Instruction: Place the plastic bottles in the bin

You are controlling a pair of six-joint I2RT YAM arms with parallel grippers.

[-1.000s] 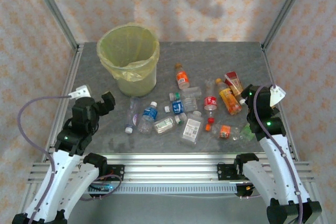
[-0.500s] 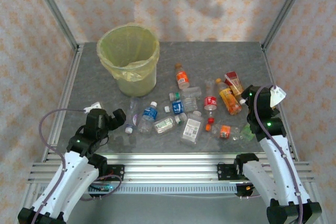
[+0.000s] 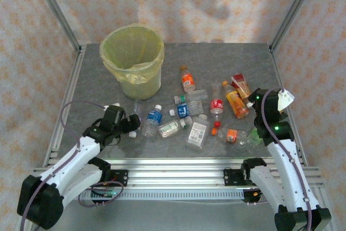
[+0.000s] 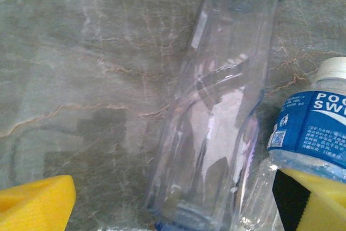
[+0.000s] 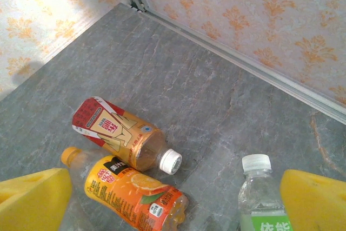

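Plastic bottles [image 3: 217, 105]: about a dozen are scattered on the grey table [image 3: 243, 60], from the centre out to the right, all lying outside the bin.
Bin [image 3: 139, 82]: stood upright at the far left, just beyond the nearest bottle.
Left gripper [image 3: 130, 125] [image 4: 173, 201]: coming down towards the table, its fingers spread on either side of the clear bottle's near end; nothing is pinched yet.
Clear bottle [image 4: 216, 123]: laid flat, its far end pointed towards the bin.
Blue-labelled bottle [image 4: 313, 123]: laid just beside the clear one, right by the right-hand pad.
Right gripper [image 3: 253, 100] [image 5: 173, 204]: held above the orange-labelled bottles, fingers spread, nothing gripped.
Risk: on closing, the blue-labelled neighbour may be caught or shoved by that pad. The thin clear wall may buckle and slip free.
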